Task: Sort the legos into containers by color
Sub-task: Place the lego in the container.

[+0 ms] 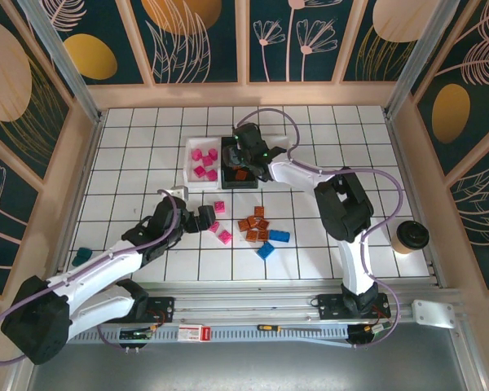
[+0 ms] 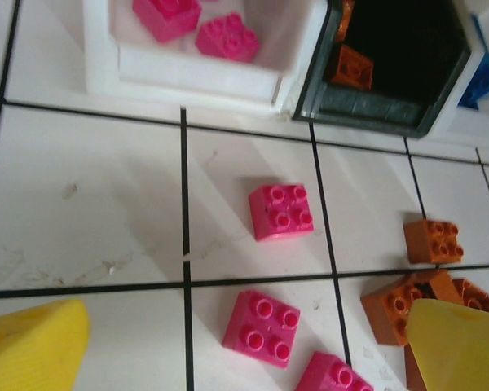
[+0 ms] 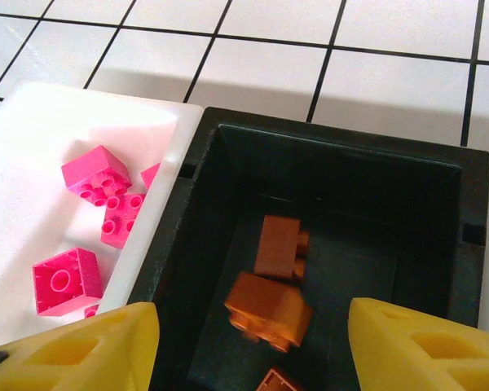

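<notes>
Enclosure as we found it.
We note a white square-tiled floor with dark grout lines [image 1: 350, 138], walled on three sides by dark teal panels printed with gold discs and cream leaves [image 1: 204, 57], set in pale wooden framing [image 1: 242, 41]; a grey metal rail [image 1: 253, 296] runs along the near edge.

Ahead of my left fingers [image 2: 33, 346] the bench [image 2: 81, 212] lies open, with pink bricks [image 2: 281, 212] scattered midway and orange bricks [image 2: 433, 241] crowding the right one. Below my right fingers [image 3: 424, 346], black bin [image 3: 473, 195] walls stand all round.

Magenta plastic bricks [image 3: 96, 171] lie in the white rectangular bin [image 3: 33, 130], orange ones [image 3: 269, 308] in the adjoining black bin [image 3: 334, 134]; others [image 1: 258, 224] lie loose nearby.
</notes>
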You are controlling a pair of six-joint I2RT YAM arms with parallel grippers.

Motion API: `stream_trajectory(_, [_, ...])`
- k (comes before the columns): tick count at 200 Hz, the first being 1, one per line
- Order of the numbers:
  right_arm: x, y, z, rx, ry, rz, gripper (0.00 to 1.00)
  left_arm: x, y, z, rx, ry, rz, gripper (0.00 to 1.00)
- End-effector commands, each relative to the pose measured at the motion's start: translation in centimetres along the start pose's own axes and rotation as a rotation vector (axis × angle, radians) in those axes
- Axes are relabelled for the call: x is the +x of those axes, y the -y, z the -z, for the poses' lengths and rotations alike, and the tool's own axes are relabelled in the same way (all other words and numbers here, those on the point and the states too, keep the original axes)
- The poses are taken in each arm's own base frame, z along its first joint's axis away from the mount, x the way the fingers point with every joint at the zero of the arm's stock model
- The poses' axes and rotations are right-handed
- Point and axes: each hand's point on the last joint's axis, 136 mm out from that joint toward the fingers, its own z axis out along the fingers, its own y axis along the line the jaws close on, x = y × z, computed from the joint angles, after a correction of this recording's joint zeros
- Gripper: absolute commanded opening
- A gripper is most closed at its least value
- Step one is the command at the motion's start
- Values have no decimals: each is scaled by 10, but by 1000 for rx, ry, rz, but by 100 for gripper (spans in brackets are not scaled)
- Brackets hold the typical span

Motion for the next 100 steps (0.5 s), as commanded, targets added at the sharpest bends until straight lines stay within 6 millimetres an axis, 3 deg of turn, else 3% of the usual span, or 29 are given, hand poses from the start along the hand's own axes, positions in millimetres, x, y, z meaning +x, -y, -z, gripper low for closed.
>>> stream_trajectory(1, [-30,-4,35,-28,90,-41,64,-19,3,11,-29,48,-37,99])
stream_trajectory(24, [-29,-3,68,-60,139,-69,63,-18,11,10,4,28,-53,98])
stream_trajectory(50, [-12,2,95,-95,151,-103,64,0,13,-3,22,-53,-60,84])
stream_trajectory(73, [13,11,109,-100,135,-129,63,20,14,-15,10,-107,-99,83])
stream_trajectory(100, [29,19,120,-95,131,-148,63,24,21,-29,-20,-117,-167,83])
